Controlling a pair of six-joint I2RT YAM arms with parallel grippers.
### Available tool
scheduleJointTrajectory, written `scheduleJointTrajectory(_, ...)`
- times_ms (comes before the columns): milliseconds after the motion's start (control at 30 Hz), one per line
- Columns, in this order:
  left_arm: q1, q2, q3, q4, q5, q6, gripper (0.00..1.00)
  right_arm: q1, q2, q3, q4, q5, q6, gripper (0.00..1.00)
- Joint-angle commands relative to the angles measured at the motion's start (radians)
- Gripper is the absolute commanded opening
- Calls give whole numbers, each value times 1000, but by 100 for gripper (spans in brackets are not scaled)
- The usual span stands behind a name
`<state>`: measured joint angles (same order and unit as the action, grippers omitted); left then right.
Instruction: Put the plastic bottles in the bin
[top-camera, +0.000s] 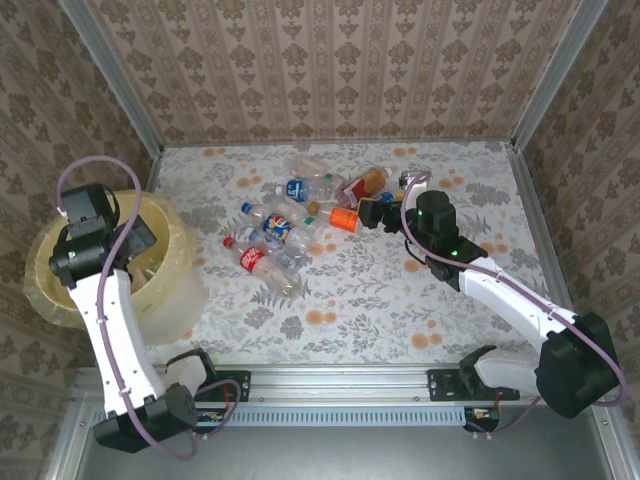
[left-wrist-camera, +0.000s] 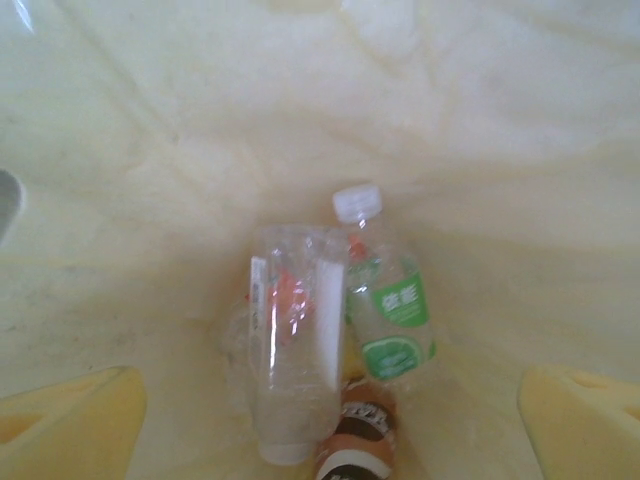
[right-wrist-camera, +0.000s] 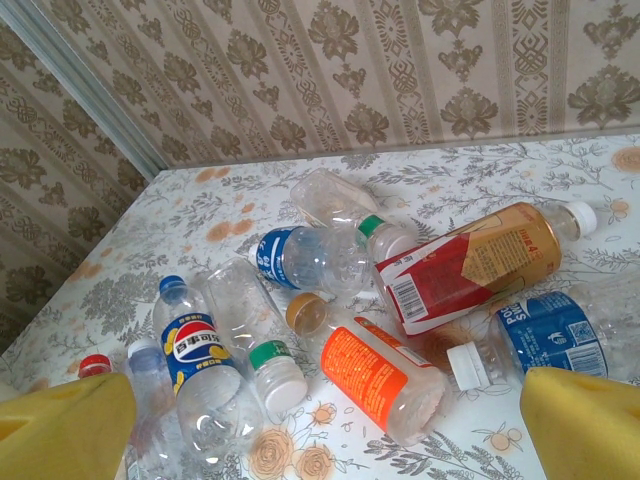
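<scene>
One floral-covered table (top-camera: 400, 300) takes up the enclosure floor, walled on three sides by patterned wallpaper. At its left edge stands the bin (top-camera: 172, 262), a round pale-yellow tub with a thin translucent liner. The left arm (top-camera: 115, 330) reaches up from its base and hangs over the bin's mouth. The right arm (top-camera: 500, 290) stretches across the table toward the far middle.

About a dozen plastic bottles (top-camera: 300, 215) lie on their sides in a loose heap on the table's far centre, well apart from the bin. Nearest the right wrist camera are a red-and-gold labelled bottle (right-wrist-camera: 470, 265) with a white cap, an orange-labelled bottle (right-wrist-camera: 375, 375), a Pepsi bottle (right-wrist-camera: 195, 350) with a blue cap, and a blue-labelled bottle (right-wrist-camera: 310, 258) with a white cap.

Three bottles lie at the bottom of the bin: a crumpled clear bottle (left-wrist-camera: 290, 370), a green-labelled bottle (left-wrist-camera: 390, 310) with a white cap touching its side, and a brown-labelled bottle (left-wrist-camera: 360, 435) partly beneath them.

The left gripper (left-wrist-camera: 325, 425) hangs above these with its yellow pads spread wide, holding nothing. The right gripper (right-wrist-camera: 330, 430) is likewise spread wide and empty, just beside the heap.
</scene>
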<state>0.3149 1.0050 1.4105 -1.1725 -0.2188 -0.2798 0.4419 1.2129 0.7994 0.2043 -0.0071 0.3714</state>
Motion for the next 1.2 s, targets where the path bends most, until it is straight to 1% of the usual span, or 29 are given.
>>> scheduleJointTrajectory(0,-27,-73,39,49,70,-1,99,-6,-26,-5,6,1,15,100)
scheduleJointTrajectory(67,-40,-104,44,73,110,-4,99,-6,-27,-7,6,3,20,100)
scheduleJointTrajectory(167,-67,-137,43,123,229,1,100,-6,-26,-9,10,7,25,100)
scheduleJointTrajectory(267,-124,-175,15,219,340,-16,100,-8,-21,-5,7,9,28,100)
scheduleJointTrajectory(367,-203,-188,-4,317,417,-57,100,-8,-17,-2,11,11,34,100)
scheduleJointTrajectory(500,-364,-164,-38,446,417,-142,100,-9,-21,-11,28,13,55,100)
scheduleJointTrajectory(567,-453,-145,-68,514,395,-183,100,-9,-28,-17,24,13,61,100)
scheduleJointTrajectory(633,-556,-112,-85,549,345,-208,100,-11,-40,-29,22,20,65,100)
scheduleJointTrajectory(800,-790,27,-50,532,138,-206,100,-21,-74,-64,16,46,80,100)
scheduleJointTrajectory(833,-826,60,-40,529,97,-208,100,-25,-78,-68,11,46,83,100)
scheduleJointTrajectory(900,-876,121,-34,528,41,-226,100,-32,-84,-73,5,44,90,100)
scheduleJointTrajectory(967,-900,184,-32,511,4,-267,100,-37,-88,-80,4,47,98,100)
scheduleJointTrajectory(1067,-909,263,-59,460,-46,-390,100,-44,-94,-94,7,50,107,100)
scheduleJointTrajectory(1167,-906,312,-125,450,-62,-486,100,-55,-96,-101,2,49,115,100)
